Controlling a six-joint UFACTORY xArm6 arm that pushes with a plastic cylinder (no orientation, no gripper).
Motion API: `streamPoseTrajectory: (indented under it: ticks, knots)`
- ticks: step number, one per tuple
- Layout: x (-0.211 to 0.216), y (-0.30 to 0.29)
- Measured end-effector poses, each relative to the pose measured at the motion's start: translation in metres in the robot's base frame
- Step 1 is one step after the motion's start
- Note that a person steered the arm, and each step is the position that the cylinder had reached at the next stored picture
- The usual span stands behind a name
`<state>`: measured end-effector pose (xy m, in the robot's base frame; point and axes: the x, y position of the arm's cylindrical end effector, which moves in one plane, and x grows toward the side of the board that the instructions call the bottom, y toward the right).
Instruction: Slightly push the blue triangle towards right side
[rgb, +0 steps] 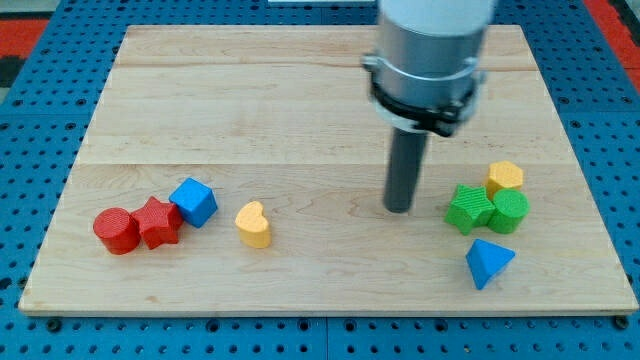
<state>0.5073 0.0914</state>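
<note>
The blue triangle (488, 262) lies near the view's bottom right of the wooden board (300, 100). My tip (400, 209) rests on the board up and to the left of it, well apart from it. The tip is also left of two green blocks (470, 208) (509, 211), which touch each other, with a yellow block (505, 177) just above them.
At the view's left, a red cylinder (116, 230), a red star-like block (158, 222) and a blue cube (194, 201) touch in a row. A yellow heart-shaped block (254, 224) lies alone to their right. Blue pegboard surrounds the board.
</note>
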Motion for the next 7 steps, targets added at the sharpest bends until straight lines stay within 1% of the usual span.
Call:
streamPoseTrajectory:
  ticks: [2, 3, 4, 6, 7]
  knots:
    - [0.001, 0.006]
    - [0.015, 0.007]
    - [0.016, 0.004]
    - [0.016, -0.024]
    - [0.016, -0.017]
